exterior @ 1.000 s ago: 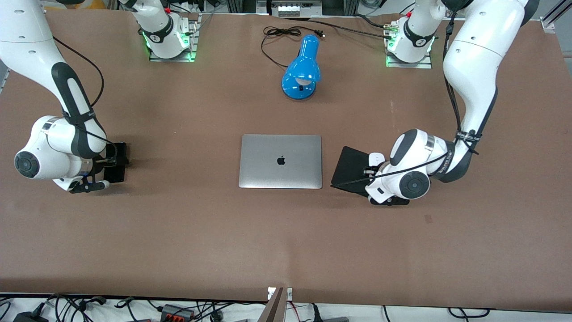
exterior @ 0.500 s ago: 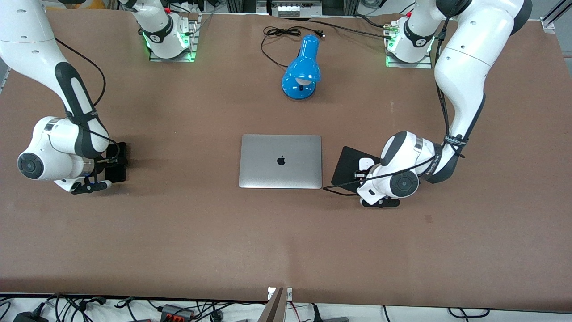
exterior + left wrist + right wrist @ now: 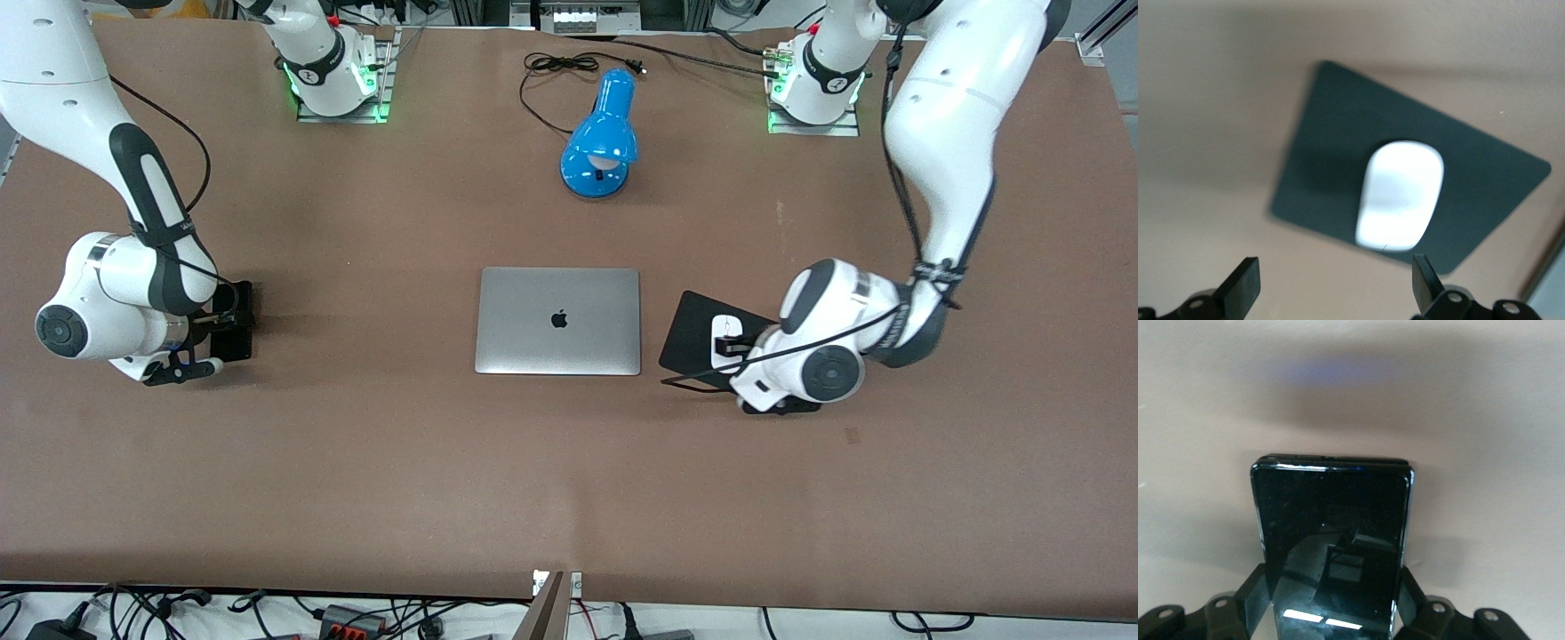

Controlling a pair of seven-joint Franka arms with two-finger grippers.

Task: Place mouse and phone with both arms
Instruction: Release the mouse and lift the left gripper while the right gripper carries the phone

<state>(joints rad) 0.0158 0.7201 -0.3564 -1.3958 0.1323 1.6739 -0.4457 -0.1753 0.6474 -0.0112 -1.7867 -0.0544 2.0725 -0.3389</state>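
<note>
The white mouse (image 3: 725, 329) lies on the black mouse pad (image 3: 692, 333) beside the laptop, toward the left arm's end. In the left wrist view the mouse (image 3: 1400, 195) sits free on the pad (image 3: 1331, 140). My left gripper (image 3: 733, 348) is open and empty, just off the mouse, and shows in its wrist view (image 3: 1333, 292). My right gripper (image 3: 224, 324) is low at the table near the right arm's end, shut on the black phone (image 3: 240, 342). In the right wrist view the phone (image 3: 1335, 533) is held between the fingers of that gripper (image 3: 1333, 603).
A closed silver laptop (image 3: 558, 320) lies at the table's middle. A blue desk lamp (image 3: 603, 142) lies on its side farther from the front camera, with its black cable (image 3: 556, 64) coiled by it.
My left gripper carried the mouse onto the pad, let it go and drew back toward the left arm's end. The right arm has hardly moved.
</note>
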